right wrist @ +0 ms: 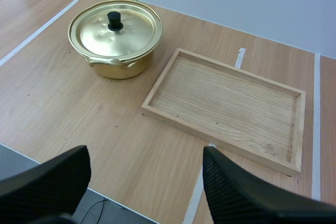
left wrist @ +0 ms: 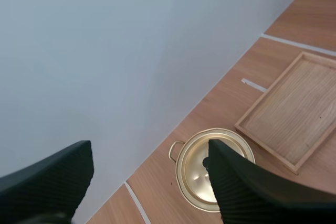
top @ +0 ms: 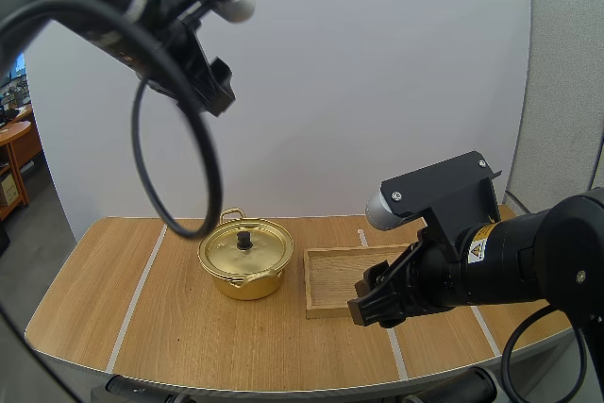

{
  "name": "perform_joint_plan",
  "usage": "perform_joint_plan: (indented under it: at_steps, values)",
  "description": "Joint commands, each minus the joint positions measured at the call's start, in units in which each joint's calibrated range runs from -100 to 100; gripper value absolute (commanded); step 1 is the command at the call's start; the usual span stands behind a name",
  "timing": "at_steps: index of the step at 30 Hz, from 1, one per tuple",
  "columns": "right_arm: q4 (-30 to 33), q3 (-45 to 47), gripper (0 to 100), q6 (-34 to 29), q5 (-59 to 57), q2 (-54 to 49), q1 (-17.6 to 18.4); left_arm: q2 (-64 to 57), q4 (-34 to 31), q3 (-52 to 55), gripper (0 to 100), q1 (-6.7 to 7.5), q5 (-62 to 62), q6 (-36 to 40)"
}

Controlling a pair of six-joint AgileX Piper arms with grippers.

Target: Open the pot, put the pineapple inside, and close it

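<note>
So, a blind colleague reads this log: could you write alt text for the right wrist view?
A gold pot, lid on, stands on a wooden table beside a wooden tray. The right pincer hangs open above the table's near edge.

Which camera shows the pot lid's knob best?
The right wrist view: the knob stands unobstructed on the lid. The high view shows it small; in the left wrist view, a finger of the left gripper hides most of it.
</note>
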State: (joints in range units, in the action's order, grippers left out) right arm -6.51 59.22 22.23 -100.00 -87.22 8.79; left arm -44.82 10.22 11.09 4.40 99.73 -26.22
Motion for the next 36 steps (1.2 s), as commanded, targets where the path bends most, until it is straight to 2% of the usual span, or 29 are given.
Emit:
perform_joint_plan:
  at_steps: [1, 5, 19, 36]
  values:
    - [0.4, 0.0, 100, 0.4, 0.0, -0.5, -0.2, -7.4, 0.0, -0.5, 100, 0.12, 0.3, 5.1]
    - [0.4, 0.0, 100, 0.4, 0.0, -0.5, -0.2, -11.5, 0.2, 1.8, 100, 0.12, 0.3, 6.7]
    - [0.4, 0.0, 100, 0.4, 0.0, -0.5, -0.2, -24.3, 0.3, 22.9, 100, 0.12, 0.3, 8.2]
    - [-0.1, 0.0, 100, 0.4, 0.0, -0.5, -0.2, -33.3, 0.5, 38.2, 100, 0.12, 0.3, 10.1]
